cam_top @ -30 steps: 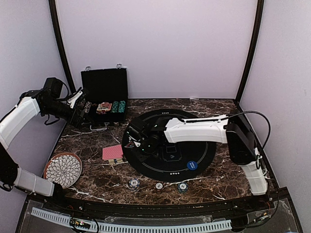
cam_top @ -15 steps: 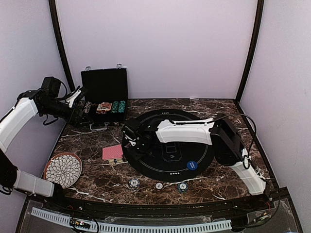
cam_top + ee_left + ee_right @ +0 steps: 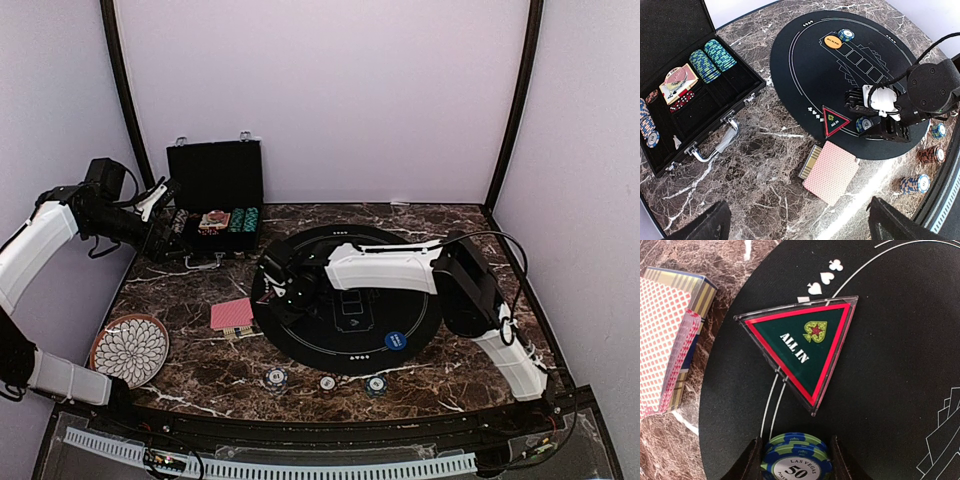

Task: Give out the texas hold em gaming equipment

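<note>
1. A small stack of blue-and-green striped poker chips (image 3: 796, 459), marked 50 on top, is gripped between the jaws of the right gripper (image 3: 795, 460) at the bottom centre of the right wrist view. It is held over the round black felt mat (image 3: 415, 300), just below the red-edged dark green triangular "ALL IN" marker (image 3: 802, 347).
2. The stack is best kept level and lowered straight down onto bare felt, so that no chip slides off. The marker's lower tip should be cleared, as should the red-backed deck of cards (image 3: 831, 171) lying on the marble surface (image 3: 190, 290) at the mat's left edge.
3. The jaws should be parted only once the bottom chip is judged to rest on the mat.
4. The left gripper (image 3: 795, 225) has its jaws wide open and empty, hovering near the open black case (image 3: 215, 200), in which more chips remain.
5. The number of chips in the held stack cannot be counted, since only its top and part of its edge are shown. Whether the stack touches the felt cannot be told.
</note>
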`<state>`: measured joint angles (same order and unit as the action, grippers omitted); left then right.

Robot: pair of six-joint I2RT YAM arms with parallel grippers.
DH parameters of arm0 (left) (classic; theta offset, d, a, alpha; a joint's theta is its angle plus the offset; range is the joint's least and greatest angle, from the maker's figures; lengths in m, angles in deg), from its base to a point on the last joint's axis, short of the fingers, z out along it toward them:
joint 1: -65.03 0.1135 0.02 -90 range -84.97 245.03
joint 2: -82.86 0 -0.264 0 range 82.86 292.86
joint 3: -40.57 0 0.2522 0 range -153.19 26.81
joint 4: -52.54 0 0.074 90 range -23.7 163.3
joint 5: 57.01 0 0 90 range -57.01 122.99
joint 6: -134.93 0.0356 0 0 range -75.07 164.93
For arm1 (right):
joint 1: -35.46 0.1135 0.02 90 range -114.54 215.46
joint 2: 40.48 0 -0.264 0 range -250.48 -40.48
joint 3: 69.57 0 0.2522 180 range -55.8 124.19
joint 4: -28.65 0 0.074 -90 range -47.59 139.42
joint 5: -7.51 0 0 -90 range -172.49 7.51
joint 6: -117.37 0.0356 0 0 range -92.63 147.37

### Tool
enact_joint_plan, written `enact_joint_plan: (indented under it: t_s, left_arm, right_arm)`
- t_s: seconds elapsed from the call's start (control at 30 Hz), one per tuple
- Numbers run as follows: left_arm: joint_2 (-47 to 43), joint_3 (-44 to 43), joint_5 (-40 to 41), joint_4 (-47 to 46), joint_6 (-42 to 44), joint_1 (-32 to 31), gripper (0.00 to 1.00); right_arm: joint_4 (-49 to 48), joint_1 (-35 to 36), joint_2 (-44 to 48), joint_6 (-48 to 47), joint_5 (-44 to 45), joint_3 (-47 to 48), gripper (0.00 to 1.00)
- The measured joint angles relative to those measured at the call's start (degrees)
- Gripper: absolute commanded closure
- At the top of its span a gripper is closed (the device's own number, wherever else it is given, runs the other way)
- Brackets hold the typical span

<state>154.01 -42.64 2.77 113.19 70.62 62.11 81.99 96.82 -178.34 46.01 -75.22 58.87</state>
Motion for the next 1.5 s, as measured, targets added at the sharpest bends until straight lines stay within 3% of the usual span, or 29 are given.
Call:
enact_joint_plan:
  t_s: [0.07, 0.33, 0.47, 0.63, 0.77, 1.13, 1.3, 1.5]
  left_arm:
    - [0.0, 0.0, 0.0, 0.0, 0.0, 0.0, 0.01]
    - [0.0, 0.0, -0.3, 0.0, 0.0, 0.0, 0.01]
    - [0.0, 0.0, -0.5, 0.0, 0.0, 0.0, 0.01]
    - [0.1, 0.0, -0.7, 0.3, 0.0, 0.0, 0.01]
    - [0.1, -0.3, -0.7, 0.5, 0.0, 0.0, 0.01]
    - [0.3, -0.6, -0.7, 0.6, 0.1, 0.0, 0.01]
    - [0.6, -0.6, -0.6, 0.6, 0.1, -0.3, 0.01]
    - [1.4, -0.9, -0.6, 0.7, 0.1, -0.6, 0.01]
  right_arm:
    - [-0.6, 0.0, 0.1, 0.0, -0.2, -0.5, 0.82]
    - [-1.8, 0.0, 0.5, -0.1, -0.5, -1.6, 0.43]
    - [-1.9, 0.0, 0.5, -0.5, -0.3, -1.3, 0.34]
    - [-0.6, -0.1, 1.4, -1.5, 1.9, -1.7, 0.32]
    - [0.4, -0.3, 7.7, -1.9, 3.0, -6.8, 0.32]
    - [1.2, 4.2, 37.4, 2.1, 2.8, -34.5, 0.2]
    - [4.5, 9.2, 43.8, 6.0, 0.7, -46.4, 0.16]
    - [6.1, 10.3, 46.3, 9.2, -0.6, -52.1, 0.15]
